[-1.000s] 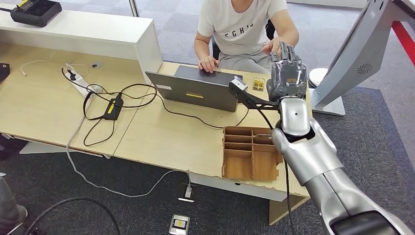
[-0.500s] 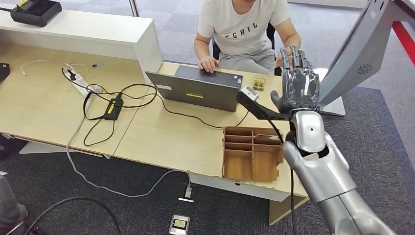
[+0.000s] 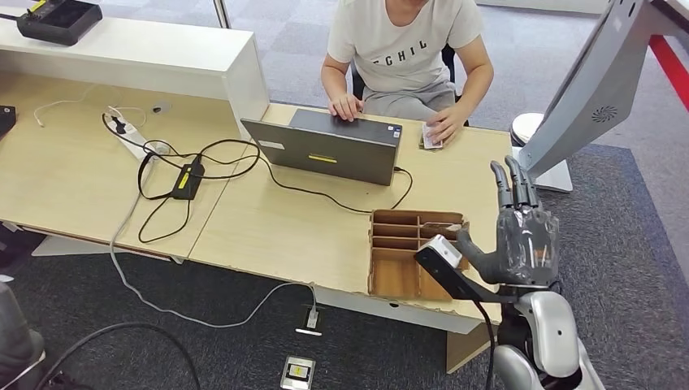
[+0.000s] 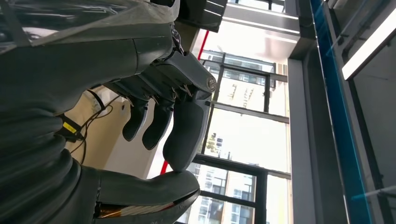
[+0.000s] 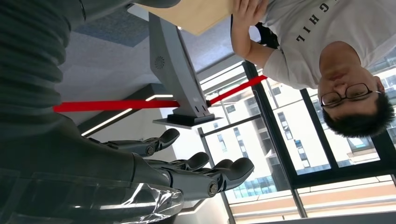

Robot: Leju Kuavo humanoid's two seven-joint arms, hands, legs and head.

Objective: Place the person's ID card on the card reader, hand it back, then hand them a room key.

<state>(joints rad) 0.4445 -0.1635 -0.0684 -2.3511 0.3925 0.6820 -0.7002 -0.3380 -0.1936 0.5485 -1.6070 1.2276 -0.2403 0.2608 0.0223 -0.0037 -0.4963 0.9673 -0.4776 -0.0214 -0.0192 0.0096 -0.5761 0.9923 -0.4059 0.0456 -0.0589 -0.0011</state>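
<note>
My right hand (image 3: 526,236) is raised beside the table's near right corner, fingers spread upward and holding nothing; in the right wrist view the right hand (image 5: 187,175) is just as bare. A person in a white T-shirt (image 3: 402,41) sits across the table. One of their hands rests on a small card (image 3: 431,136) at the table's far edge, the other on the laptop (image 3: 329,146). In the left wrist view my left hand (image 4: 159,107) has loosely bent fingers above the thumb, with nothing in it.
A wooden compartment tray (image 3: 416,253) stands at the table's (image 3: 268,236) near edge, just left of my right hand. Black cables and a power strip (image 3: 134,138) lie to the left. A grey stand (image 3: 585,89) rises at the right, and a white counter (image 3: 130,57) runs along the far left.
My right hand has drawn back from near the person to the table's near right corner. The person's hand has come down onto the table with a card.
</note>
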